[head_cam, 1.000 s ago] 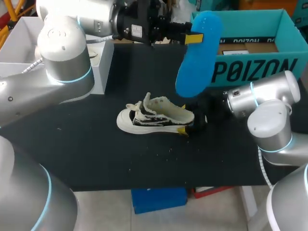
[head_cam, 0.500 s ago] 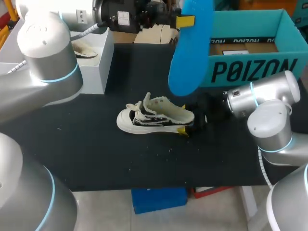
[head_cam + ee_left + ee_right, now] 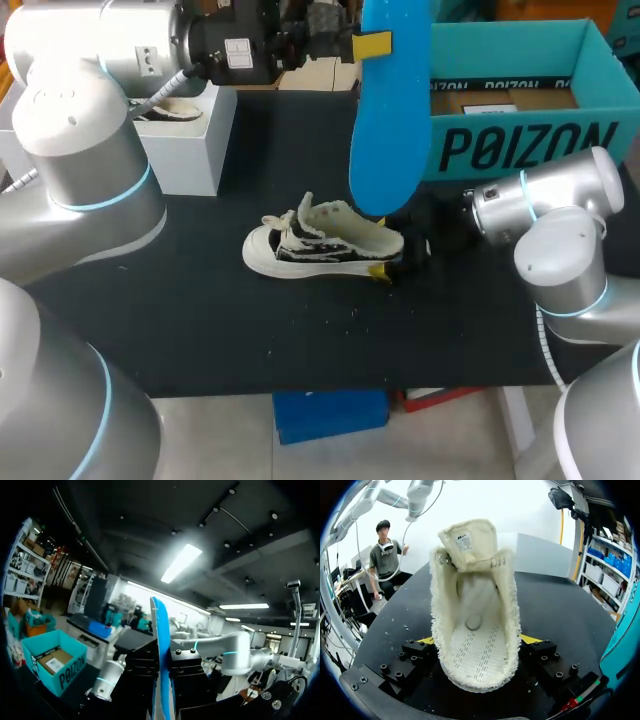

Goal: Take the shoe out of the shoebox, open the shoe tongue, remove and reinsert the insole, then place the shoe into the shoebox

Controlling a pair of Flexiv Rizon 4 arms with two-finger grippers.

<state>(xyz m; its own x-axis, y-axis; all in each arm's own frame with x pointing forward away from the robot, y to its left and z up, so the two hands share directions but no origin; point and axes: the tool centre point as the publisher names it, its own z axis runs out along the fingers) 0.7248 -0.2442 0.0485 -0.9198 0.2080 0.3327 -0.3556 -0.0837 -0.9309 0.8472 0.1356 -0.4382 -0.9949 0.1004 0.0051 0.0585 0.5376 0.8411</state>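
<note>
The left gripper was clamped on the upper part of the blue insole, one finger against each flat face, high above the shoe and a little behind it. A second before, the insole had hung at a slant, off to the box side of the shoe's heel. Since then the left arm had drawn back toward its own side and the insole had swung nearly upright. Its lower end had barely moved across and still hung well above the shoe, not yet inside as far as I could tell.

The right gripper had not shifted. Its two yellow tips pressed the fuzzy heel from either side, holding the shoe flat on the black table with the tongue folded forward and the bare inner sole showing.

To me that looked like the removal done and the refit about to start, with the insole still held high above the shoe and the shoe steadied to take it.

The teal shoebox stood open behind the shoe on the heel side, waiting for the last step. A white box sat behind it on the toe side.
</note>
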